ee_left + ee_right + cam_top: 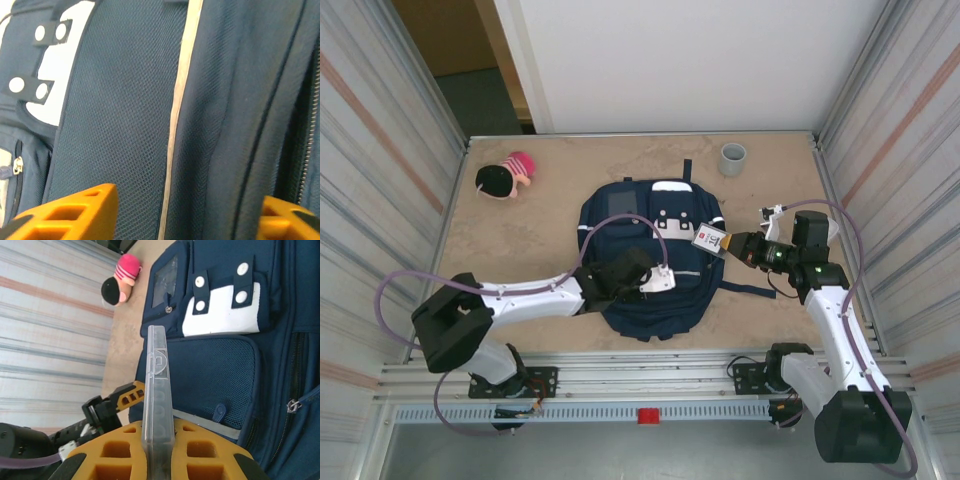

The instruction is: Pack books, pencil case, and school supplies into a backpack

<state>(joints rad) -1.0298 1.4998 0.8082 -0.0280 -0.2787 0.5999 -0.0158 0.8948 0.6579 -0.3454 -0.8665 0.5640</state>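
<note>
Right gripper: jaws clamped on one clear-white school supply piece, held edge-on between them, backpack just ahead; left gripper: jaws apart, close over the backpack's navy mesh, which spans the gap.

Top view: left gripper is over the backpack, fingertips hidden under its own wrist, so the jaw gap is unreadable there. Left arm covers the backpack's near-left part. Finer print on the piece in the right gripper is too small to read.

Left wrist view: both fingers are cut off by the bottom edge. Backpack fabric is soft-focus and cropped on every side. Can't tell if the fingers touch it. Zip is cropped at the right edge.

Right wrist view: piece is edge-on, face hidden, lower end lost between the fingers and cut by the bottom edge. Left gripper is partly behind the piece. Backpack is cropped at the top, right and bottom.
</note>
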